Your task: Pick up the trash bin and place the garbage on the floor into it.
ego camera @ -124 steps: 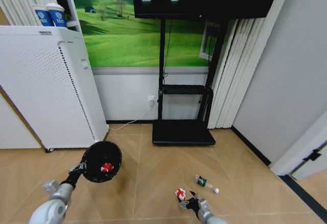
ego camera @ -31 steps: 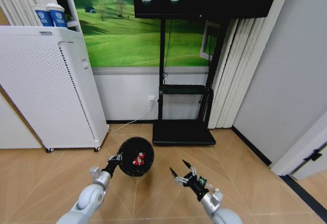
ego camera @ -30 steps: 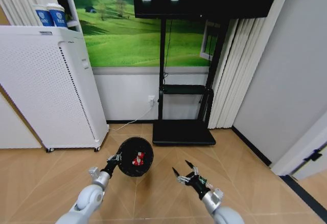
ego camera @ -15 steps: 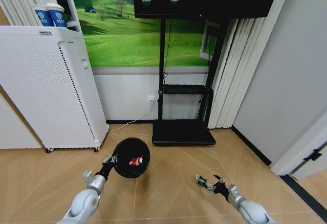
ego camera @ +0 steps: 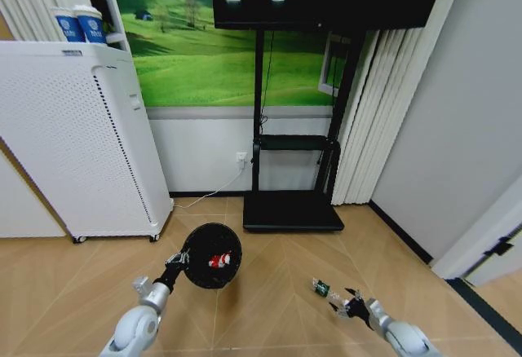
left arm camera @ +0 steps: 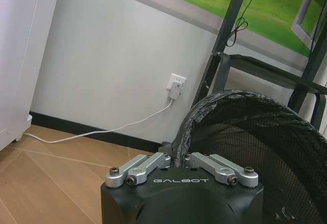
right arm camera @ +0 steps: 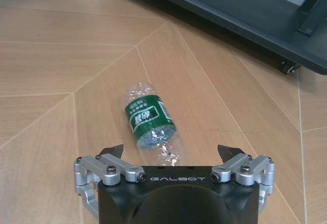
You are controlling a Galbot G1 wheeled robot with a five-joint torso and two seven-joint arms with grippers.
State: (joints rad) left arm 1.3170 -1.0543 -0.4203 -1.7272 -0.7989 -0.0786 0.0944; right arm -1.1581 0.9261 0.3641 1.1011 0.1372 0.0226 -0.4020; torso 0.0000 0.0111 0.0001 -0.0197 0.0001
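Observation:
The trash bin [ego camera: 210, 255], a small black round mesh bin, hangs tilted above the floor with its mouth facing me. My left gripper [ego camera: 175, 261] is shut on its rim. Red-and-white garbage [ego camera: 218, 260] lies inside it. In the left wrist view the bin [left arm camera: 245, 132] fills the lower right beyond my left gripper [left arm camera: 176, 158]. A crushed clear bottle with a green label [ego camera: 320, 288] lies on the wooden floor. My right gripper [ego camera: 347, 304] sits just right of it, low over the floor. In the right wrist view the bottle [right arm camera: 149, 124] lies just ahead of my open right gripper [right arm camera: 171, 152].
The black wheeled base of a TV stand [ego camera: 292, 210] lies on the floor behind the bottle. A white perforated cabinet [ego camera: 81, 137] stands at the left with paper cups [ego camera: 80, 24] above it. A white cable [ego camera: 214, 190] runs along the wall. A grey wall [ego camera: 440, 169] bounds the right.
The red-and-white piece my right gripper held earlier is now in the bin. My right arm has swung right to the bottle. The bin has shifted to the right.

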